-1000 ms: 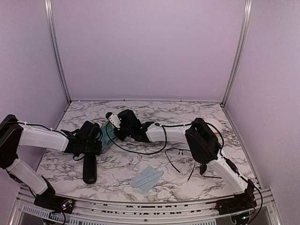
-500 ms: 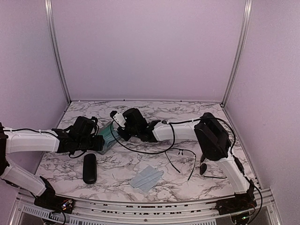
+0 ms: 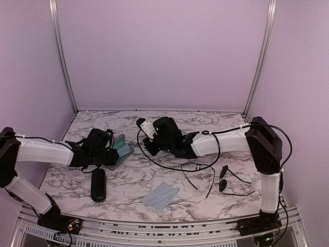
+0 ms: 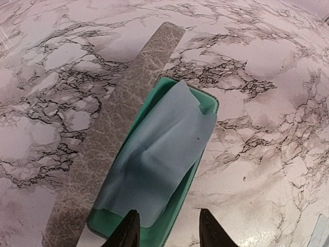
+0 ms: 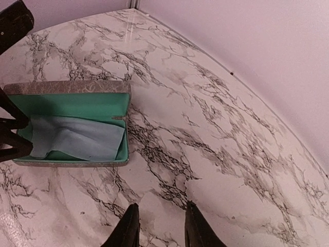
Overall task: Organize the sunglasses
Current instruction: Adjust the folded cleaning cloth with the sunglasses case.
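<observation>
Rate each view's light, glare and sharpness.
Top external: even violet-tinted light, soft shadows; the thin black wire sunglasses barely resolve. Left wrist: sharp on the open grey rectangular case. Right wrist: sharp, pale sheen on the white marble tabletop.

The bottom edge of the left wrist view cuts the left gripper down to two fingertips. The end of the grey case nearest them runs out of frame beneath them. In the right wrist view, only the tips of the right gripper show, and the case's end ahead and to its left is masked by dark fingers at the frame's edge.
</observation>
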`<state>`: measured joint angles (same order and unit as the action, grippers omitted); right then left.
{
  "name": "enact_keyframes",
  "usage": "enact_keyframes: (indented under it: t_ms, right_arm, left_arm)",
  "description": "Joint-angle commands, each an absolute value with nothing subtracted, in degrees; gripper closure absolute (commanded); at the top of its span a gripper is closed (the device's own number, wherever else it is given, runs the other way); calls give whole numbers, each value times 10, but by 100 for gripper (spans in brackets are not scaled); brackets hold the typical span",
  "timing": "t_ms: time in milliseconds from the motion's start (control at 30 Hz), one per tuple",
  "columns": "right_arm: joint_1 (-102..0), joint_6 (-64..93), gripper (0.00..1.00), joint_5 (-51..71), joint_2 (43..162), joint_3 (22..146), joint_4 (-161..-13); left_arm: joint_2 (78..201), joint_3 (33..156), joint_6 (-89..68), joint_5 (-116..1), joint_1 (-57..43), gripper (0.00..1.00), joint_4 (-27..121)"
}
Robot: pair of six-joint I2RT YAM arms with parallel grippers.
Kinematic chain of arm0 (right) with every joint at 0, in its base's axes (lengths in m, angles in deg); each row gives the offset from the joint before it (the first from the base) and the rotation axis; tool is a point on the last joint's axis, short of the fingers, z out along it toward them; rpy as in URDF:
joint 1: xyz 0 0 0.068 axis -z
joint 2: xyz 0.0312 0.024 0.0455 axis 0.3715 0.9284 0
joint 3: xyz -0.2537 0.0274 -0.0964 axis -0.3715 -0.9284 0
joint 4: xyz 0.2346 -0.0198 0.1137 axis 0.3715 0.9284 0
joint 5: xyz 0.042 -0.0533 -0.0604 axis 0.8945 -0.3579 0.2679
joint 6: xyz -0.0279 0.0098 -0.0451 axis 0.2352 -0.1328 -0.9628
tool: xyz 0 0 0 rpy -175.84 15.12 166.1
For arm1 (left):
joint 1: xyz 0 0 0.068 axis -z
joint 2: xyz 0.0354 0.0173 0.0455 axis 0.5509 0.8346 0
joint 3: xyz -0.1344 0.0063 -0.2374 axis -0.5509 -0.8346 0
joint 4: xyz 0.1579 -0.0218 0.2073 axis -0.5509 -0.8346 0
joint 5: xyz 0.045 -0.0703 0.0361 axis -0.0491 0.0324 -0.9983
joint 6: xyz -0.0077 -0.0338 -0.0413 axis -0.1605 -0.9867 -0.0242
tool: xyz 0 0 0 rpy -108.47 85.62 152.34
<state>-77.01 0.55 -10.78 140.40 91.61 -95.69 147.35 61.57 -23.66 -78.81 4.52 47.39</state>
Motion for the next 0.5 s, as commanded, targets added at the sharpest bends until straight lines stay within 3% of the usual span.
enact_keyframes:
  t_ms: [0,267,300,333,367,467]
  right_arm:
    - [-769,32,70,-142,1316,848,-970]
    - [-768,63,70,-191,1172,733,-924]
    - [-768,67,70,-198,1157,722,-917]
    - [-768,72,70,-204,1144,710,-909]
    - [-769,75,70,-211,1130,701,-900]
    - [-768,95,69,-228,1090,677,-867]
  left_arm:
    - [1489,642,-239,-761,60,58,504]
    - [1487,722,-202,-744,103,45,461]
    - [1482,728,-198,-745,103,38,457]
    - [1477,732,-192,-747,103,15,455]
    - [1472,735,-184,-747,103,3,454]
    - [1460,748,-158,-752,103,1,445]
